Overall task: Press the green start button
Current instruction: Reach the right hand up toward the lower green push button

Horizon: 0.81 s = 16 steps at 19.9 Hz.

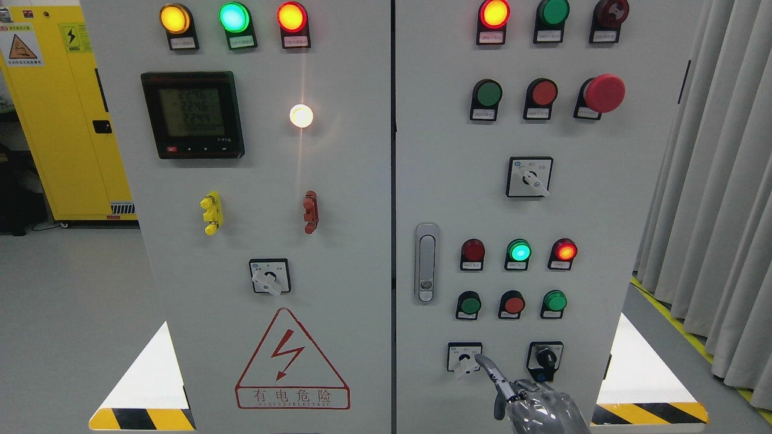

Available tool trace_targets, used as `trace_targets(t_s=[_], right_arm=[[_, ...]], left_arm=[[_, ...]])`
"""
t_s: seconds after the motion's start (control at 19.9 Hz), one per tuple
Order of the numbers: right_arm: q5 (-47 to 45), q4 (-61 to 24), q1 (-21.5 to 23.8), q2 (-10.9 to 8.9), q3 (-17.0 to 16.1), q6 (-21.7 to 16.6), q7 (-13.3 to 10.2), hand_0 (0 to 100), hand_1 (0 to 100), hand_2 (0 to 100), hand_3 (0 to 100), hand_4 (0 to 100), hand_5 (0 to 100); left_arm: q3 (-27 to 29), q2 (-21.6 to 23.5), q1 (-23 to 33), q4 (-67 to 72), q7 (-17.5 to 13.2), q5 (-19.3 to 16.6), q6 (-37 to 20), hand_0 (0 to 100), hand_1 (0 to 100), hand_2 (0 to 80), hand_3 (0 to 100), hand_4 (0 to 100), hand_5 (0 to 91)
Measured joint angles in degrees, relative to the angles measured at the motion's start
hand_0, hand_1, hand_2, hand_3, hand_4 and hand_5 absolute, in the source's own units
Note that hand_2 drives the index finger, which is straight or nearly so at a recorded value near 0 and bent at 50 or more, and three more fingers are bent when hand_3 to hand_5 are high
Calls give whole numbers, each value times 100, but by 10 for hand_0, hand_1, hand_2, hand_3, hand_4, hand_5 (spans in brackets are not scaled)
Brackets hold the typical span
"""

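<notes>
My right hand comes up from the bottom edge, right of the middle. Its index finger is stretched out and the other fingers are curled, holding nothing. The fingertip is beside the white rotary switch in the right door's bottom row. Above it is a row of three push buttons: green, red and a brighter green. The fingertip is well below them and touches none. Another green button sits higher on the same door. A lit green lamp glows above the lower buttons.
A black rotary switch is just right of the finger. A door latch is left of the buttons. A red mushroom stop button sticks out at the upper right. Grey curtains hang on the right, and a yellow cabinet stands at the left.
</notes>
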Motion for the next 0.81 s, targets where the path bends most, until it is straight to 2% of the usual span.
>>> trace_targets(t_s=[0.35, 0.81], right_arm=[[20, 169, -502, -11, -11, -1, 29, 321, 642, 15, 676, 651, 563], [25, 447, -773, -13, -6, -1, 37, 322, 641, 13, 677, 652, 558]], left_arm=[[-2, -11, 0, 0, 0, 0, 0, 120, 556, 0, 0, 0, 0], [-3, -16, 0, 0, 1, 0, 0, 120, 556, 0, 0, 0, 0]])
